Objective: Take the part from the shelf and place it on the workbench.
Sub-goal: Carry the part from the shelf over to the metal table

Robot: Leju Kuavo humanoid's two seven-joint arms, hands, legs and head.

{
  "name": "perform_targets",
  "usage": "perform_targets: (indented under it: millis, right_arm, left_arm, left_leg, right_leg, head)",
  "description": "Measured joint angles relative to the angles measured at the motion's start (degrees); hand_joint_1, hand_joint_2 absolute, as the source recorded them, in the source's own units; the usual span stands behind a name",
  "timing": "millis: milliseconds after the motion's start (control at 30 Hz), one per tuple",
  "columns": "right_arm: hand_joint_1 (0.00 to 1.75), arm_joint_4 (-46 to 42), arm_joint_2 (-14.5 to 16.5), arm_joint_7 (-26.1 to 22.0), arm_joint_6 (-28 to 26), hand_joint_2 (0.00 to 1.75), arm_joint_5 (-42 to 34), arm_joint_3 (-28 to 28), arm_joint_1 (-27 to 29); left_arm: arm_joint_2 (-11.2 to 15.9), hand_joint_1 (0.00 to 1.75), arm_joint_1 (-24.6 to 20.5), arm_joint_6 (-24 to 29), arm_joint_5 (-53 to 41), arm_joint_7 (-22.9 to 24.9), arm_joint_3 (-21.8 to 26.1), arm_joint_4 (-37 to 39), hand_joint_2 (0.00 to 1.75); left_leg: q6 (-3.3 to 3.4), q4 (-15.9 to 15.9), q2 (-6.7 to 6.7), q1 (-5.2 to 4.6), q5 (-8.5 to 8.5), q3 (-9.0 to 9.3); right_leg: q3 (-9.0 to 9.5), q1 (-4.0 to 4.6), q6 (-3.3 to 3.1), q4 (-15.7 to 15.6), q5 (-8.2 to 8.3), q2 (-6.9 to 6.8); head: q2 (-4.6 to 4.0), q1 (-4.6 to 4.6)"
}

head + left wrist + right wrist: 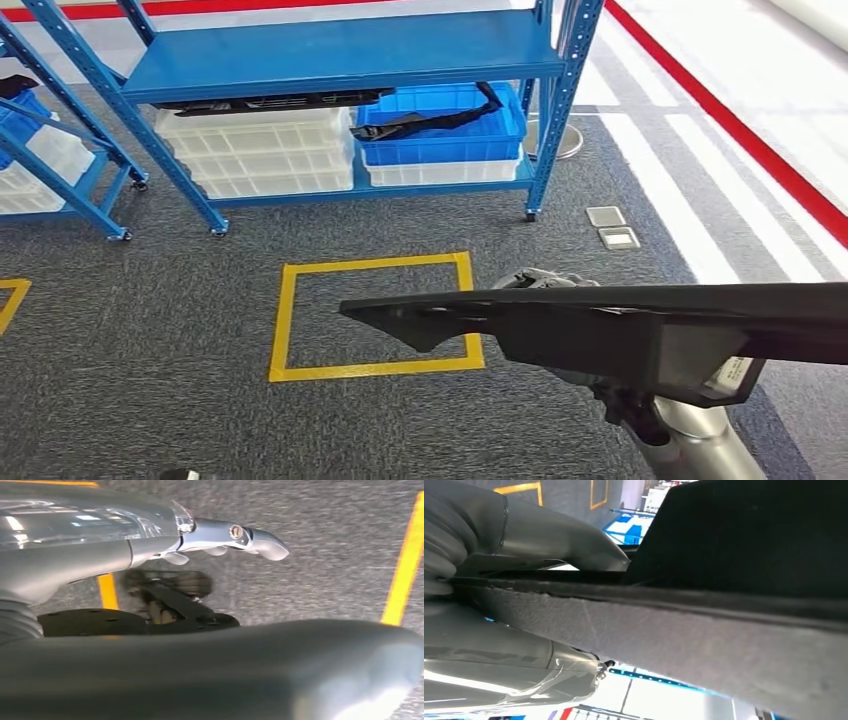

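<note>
From my remote station, reading left to right: my left hand (pixel 150 545) hangs over grey carpet (pixel 150 330) with its fingers apart, holding nothing. A yellow tape square (pixel 375 315) lies on the carpet in front of the blue shelf (pixel 340 50). At the right my right hand (pixel 524 545) is clamped on the part (pixel 620 325), a long, flat, matte-black panel tapering to a point at its left end, with a white label beneath, held level above the carpet.

White label (pixel 733 372) on black part (pixel 640 325), print too small to read
</note>
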Motion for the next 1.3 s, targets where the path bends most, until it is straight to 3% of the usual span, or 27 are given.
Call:
perform_targets:
  millis: [67, 133, 200, 233, 267, 300, 333, 367, 400, 467, 500, 567, 600, 633, 667, 733, 767, 833, 867, 933, 1000, 1033, 1067, 1100, 1200, 1233, 1300]
  right_arm:
    - [1.75, 0.3, 0.1, -0.2, -0.1, 1.75, 0.1, 0.3, 0.0]
    - [1.75, 0.5, 0.3, -0.3, -0.1, 1.75, 0.2, 0.5, -0.2]
    - [1.75, 0.5, 0.4, -0.3, -0.1, 1.75, 0.2, 0.7, -0.4]
    - [1.75, 0.5, 0.5, -0.4, -0.1, 1.75, 0.2, 0.8, -0.5]
    - [1.75, 0.6, 0.5, -0.4, -0.1, 1.75, 0.2, 0.9, -0.6]
    - [1.75, 0.6, 0.5, -0.4, -0.1, 1.75, 0.2, 1.0, -0.6]
    - [1.75, 0.7, 0.5, -0.4, -0.1, 1.75, 0.2, 1.0, -0.6]
    - [1.75, 0.8, 0.5, -0.4, -0.1, 1.75, 0.2, 1.0, -0.6]
    - [1.75, 0.9, 0.4, -0.4, -0.1, 1.75, 0.2, 1.1, -0.6]
    - [1.75, 1.2, 0.4, -0.5, -0.1, 1.75, 0.1, 1.1, -0.6]
    - [1.75, 1.3, 0.4, -0.5, -0.1, 1.75, 0.1, 1.2, -0.6]
    - [1.75, 1.5, 0.4, -0.5, -0.1, 1.75, 0.1, 1.2, -0.5]
    - [1.75, 1.5, 0.4, -0.6, -0.1, 1.75, 0.1, 1.2, -0.5]
    - [1.75, 1.6, 0.4, -0.6, -0.1, 1.75, 0.0, 1.2, -0.4]
    - [1.75, 1.6, 0.4, -0.7, -0.1, 1.75, 0.0, 1.2, -0.5]
    - [1.75, 1.5, 0.4, -0.9, 0.0, 1.75, -0.2, 1.2, -0.5]
    - [1.75, 1.5, 0.4, -1.0, 0.0, 1.75, -0.2, 1.2, -0.5]
    - [1.75, 1.6, 0.4, -1.0, 0.1, 1.75, -0.4, 1.2, -0.3]
    - [1.75, 1.6, 0.4, -1.0, 0.3, 1.75, -0.5, 1.2, -0.2]
    - [1.75, 1.6, 0.4, -1.1, 0.5, 1.75, -0.6, 1.2, 0.0]
    - [1.75, 1.6, 0.4, -1.1, 0.6, 1.75, -0.7, 1.2, 0.2]
    - [1.75, 1.6, 0.4, -1.1, 0.7, 1.75, -0.7, 1.2, 0.3]
    - [1.75, 1.6, 0.4, -1.1, 0.7, 1.75, -0.7, 1.2, 0.5]
    - [1.75, 1.6, 0.4, -1.1, 0.7, 1.75, -0.7, 1.2, 0.6]
    - [1.75, 1.6, 0.4, -1.2, 0.7, 1.75, -0.6, 1.1, 0.6]
    - [1.75, 1.6, 0.4, -1.2, 0.7, 1.75, -0.5, 1.1, 0.6]
    - [1.75, 1.6, 0.3, -1.1, 0.7, 1.75, 0.1, 1.1, 0.5]
  left_arm:
    - [0.0, 0.00, 0.0, 0.0, 0.1, 0.0, 0.1, 0.0, 0.00]
    - [0.1, 0.00, -0.1, 0.0, 0.2, 0.0, 0.2, 0.0, 0.00]
    - [0.2, 0.00, -0.2, 0.0, 0.3, 0.0, 0.4, 0.0, 0.00]
    - [0.3, 0.00, -0.3, 0.0, 0.3, 0.0, 0.4, 0.0, 0.00]
    - [0.3, 0.00, -0.3, 0.0, 0.3, 0.0, 0.4, 0.0, 0.00]
    - [0.2, 0.00, -0.2, 0.0, 0.3, 0.1, 0.4, 0.0, 0.00]
    - [0.2, 0.00, -0.1, 0.1, 0.3, 0.1, 0.5, 0.0, 0.00]
    - [0.1, 0.00, 0.0, 0.1, 0.2, 0.2, 0.5, 0.0, 0.00]
    - [0.1, 0.00, 0.0, 0.1, 0.2, 0.3, 0.5, 0.0, 0.00]
    - [0.0, 0.00, 0.0, 0.0, 0.1, 0.4, 0.6, 0.0, 0.00]
    - [0.0, 0.00, 0.0, 0.0, 0.0, 0.4, 0.6, 0.0, 0.00]
    - [-0.1, 0.00, 0.0, 0.0, -0.1, 0.5, 0.6, 0.0, 0.00]
    - [-0.1, 0.00, 0.0, 0.0, -0.2, 0.5, 0.6, 0.0, 0.00]
    - [-0.1, 0.00, 0.0, 0.0, -0.2, 0.4, 0.6, 0.0, 0.00]
    - [-0.1, 0.00, -0.1, 0.0, -0.2, 0.4, 0.6, 0.0, 0.00]
    - [-0.1, 0.00, -0.1, 0.0, -0.2, 0.4, 0.6, 0.0, 0.00]
    - [-0.1, 0.00, -0.1, 0.1, -0.2, 0.4, 0.6, 0.0, 0.00]
    - [0.0, 0.00, 0.0, 0.3, -0.2, 0.4, 0.6, 0.0, 0.00]
    - [0.0, 0.00, 0.1, 0.5, -0.2, 0.4, 0.6, 0.0, 0.00]
    - [0.0, 0.00, 0.1, 0.7, -0.2, 0.5, 0.6, 0.0, 0.00]
    - [0.0, 0.00, 0.1, 0.8, -0.2, 0.5, 0.6, 0.0, 0.00]
    - [0.0, 0.00, 0.2, 0.8, -0.2, 0.5, 0.6, 0.0, 0.00]
    - [0.0, 0.00, 0.2, 0.8, -0.2, 0.5, 0.6, 0.0, 0.00]
    - [0.0, 0.00, 0.2, 0.8, -0.2, 0.5, 0.6, 0.0, 0.00]
    - [0.1, 0.00, 0.2, 0.9, -0.3, 0.5, 0.6, 0.0, 0.00]
    - [0.2, 0.00, 0.3, 0.9, -0.3, 0.5, 0.6, 0.0, 0.00]
    - [0.2, 0.00, 0.3, 0.9, -0.4, 0.5, 0.6, 0.0, 0.00]
  left_leg:
    - [0.55, 0.3, -0.09, -0.10, 2.99, 2.49]
    - [1.81, -6.6, -0.25, -0.61, 5.32, 8.58]
    - [3.08, -15.9, -0.47, -1.39, 4.19, 15.30]
    - [3.41, -18.7, -0.55, -1.70, 3.37, 17.07]
    - [3.55, -20.1, -0.55, -1.88, 3.26, 17.63]
    - [3.66, -20.3, -0.44, -1.78, 3.80, 17.22]
    - [3.89, -20.4, -0.29, -1.67, 4.65, 16.52]
    - [4.19, -20.5, -0.13, -1.53, 5.63, 15.65]
    - [4.45, -20.5, 0.04, -1.37, 6.61, 14.62]
    - [4.71, -20.1, 0.19, -1.41, 8.26, 12.26]
    - [4.69, -19.8, 0.27, -1.42, 9.02, 10.97]
    - [4.57, -18.8, 0.47, -1.41, 10.23, 8.29]
    - [4.46, -18.1, 0.54, -1.39, 10.70, 6.95]
    - [4.31, -17.4, 0.57, -1.37, 11.03, 5.76]
    - [4.13, -16.6, 0.56, -1.45, 11.26, 4.73]
    - [3.62, -15.5, 0.53, -1.59, 11.76, 3.49]
    - [3.32, -15.3, 0.52, -1.61, 12.11, 3.23]
    - [2.66, -15.1, 0.33, -1.43, 12.39, 2.96]
    - [2.21, -14.3, 0.14, -1.28, 11.39, 2.60]
    - [1.18, -9.5, -0.19, -0.77, 7.05, 0.90]
    - [0.45, -2.5, -0.22, -0.16, 3.12, -1.13]
    - [0.26, -0.5, -0.22, 0.06, 2.62, -1.32]
    - [0.17, -0.7, -0.22, 0.22, 3.20, -0.48]
    - [0.22, -3.1, -0.23, 0.32, 4.57, 1.39]
    - [1.04, -14.7, -0.45, 0.14, 8.27, 8.60]
    - [1.31, -16.7, -0.54, -0.02, 8.50, 9.64]
    - [1.72, -17.5, -0.60, -0.24, 8.42, 9.64]
  right_leg:
    - [-2.01, 0.42, -0.04, 0.1, 1.62, 0.10]
    - [-3.55, 0.71, -0.03, 0.1, 3.15, 0.25]
    - [-4.39, 0.88, 0.26, 0.1, 4.57, 0.32]
    - [-4.60, 0.85, 0.49, 0.0, 5.31, 0.29]
    - [-4.76, 0.86, 0.78, -0.3, 6.13, 0.28]
    - [-5.00, 0.77, 1.06, -0.5, 6.67, 0.36]
    - [-5.35, 0.73, 1.28, -0.4, 6.13, 0.66]
    - [-5.76, 0.69, 1.48, 0.5, 4.41, 1.03]
    - [-6.31, 0.66, 1.61, 2.5, 1.53, 1.38]
    - [-7.32, 0.61, 1.90, 9.4, -4.32, 1.67]
    - [-7.55, 0.60, 2.10, 12.9, -5.55, 1.68]
    - [-6.28, 0.55, 2.50, 16.2, -3.97, 1.71]
    - [-4.23, 0.51, 2.60, 14.9, -2.43, 1.72]
    - [-1.18, 0.48, 2.57, 11.6, -1.62, 1.72]
    - [2.36, 0.50, 2.38, 7.1, -1.94, 1.72]
    - [7.31, 0.63, 1.70, 0.0, -4.10, 1.71]
    - [8.15, 0.77, 1.27, -1.6, -4.76, 1.72]
    - [7.81, 0.68, 0.41, -2.0, -4.23, 1.59]
    - [7.45, 0.56, 0.01, -2.0, -3.74, 1.50]
    - [6.34, 0.33, -0.46, -2.0, -2.74, 1.36]
    - [5.17, 0.30, -0.49, -2.0, -1.90, 1.35]
    - [4.71, 0.30, -0.40, -1.9, -1.57, 1.36]
    - [4.38, 0.29, -0.29, -1.9, -1.31, 1.37]
    - [4.18, 0.28, -0.16, -1.9, -1.12, 1.37]
    - [3.90, 0.35, 0.39, -1.8, -0.75, 1.35]
    - [3.78, 0.34, 0.67, -1.8, -0.58, 1.33]
    - [3.52, 0.29, 1.34, -1.8, -0.23, 1.26]
  head:
    - [0.00, 0.00]
    - [0.00, 0.01]
    - [0.01, 0.01]
    - [0.01, 0.01]
    - [0.01, 0.01]
    - [0.01, 0.00]
    - [0.00, 0.00]
    - [0.00, -0.01]
    - [-0.01, -0.01]
    - [0.00, 0.01]
    - [0.00, 0.01]
    - [0.01, 0.01]
    - [0.01, 0.01]
    - [0.01, 0.01]
    - [0.00, 0.01]
    - [0.00, -0.05]
    - [0.00, -0.08]
    - [0.01, -0.11]
    - [0.01, -0.11]
    - [0.00, -0.13]
    - [-0.01, -0.13]
    - [0.00, -0.13]
    - [0.01, -0.13]
    - [0.00, -0.13]
    - [0.00, -0.13]
    - [0.00, -0.12]
    - [0.00, -0.11]
